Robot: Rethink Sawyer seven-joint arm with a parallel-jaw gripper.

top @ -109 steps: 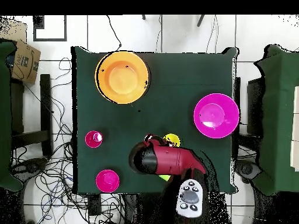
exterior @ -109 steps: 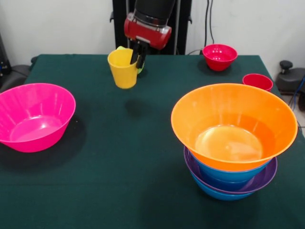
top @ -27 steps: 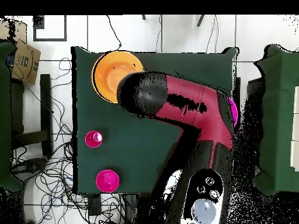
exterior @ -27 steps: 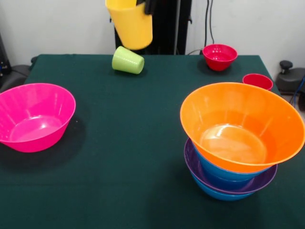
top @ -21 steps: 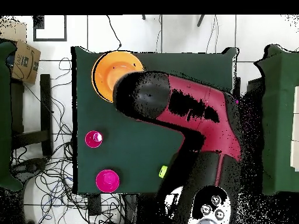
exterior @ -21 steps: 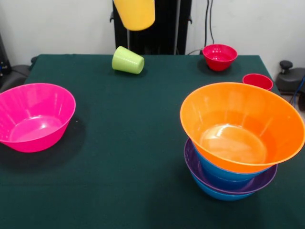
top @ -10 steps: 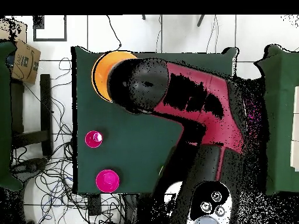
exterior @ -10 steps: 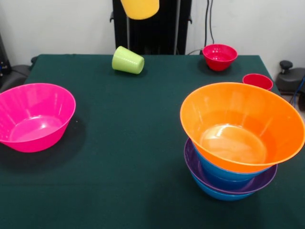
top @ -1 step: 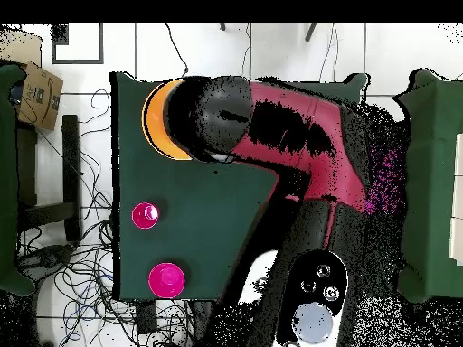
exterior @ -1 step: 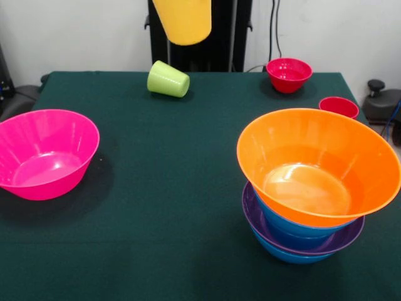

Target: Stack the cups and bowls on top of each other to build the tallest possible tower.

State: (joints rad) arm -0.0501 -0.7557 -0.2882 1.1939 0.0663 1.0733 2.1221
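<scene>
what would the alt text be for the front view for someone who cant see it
A yellow cup hangs in the air at the top edge, above a dark green table. On the table a lime green cup lies on its side, a pink bowl sits left, and an orange bowl tops nested blue and purple bowls right, with a small red bowl and red cup behind.

A dark green cloth covers the table (exterior @ -1 step: 156,188). Behind it stands a plain white wall (exterior @ -1 step: 81,34), with black cables (exterior @ -1 step: 273,31) hanging at upper right. From overhead, the white tiled floor (top @ -1 step: 271,54) carries tangled wires (top @ -1 step: 86,244) at left and a cardboard box (top @ -1 step: 36,95) at upper left.
</scene>
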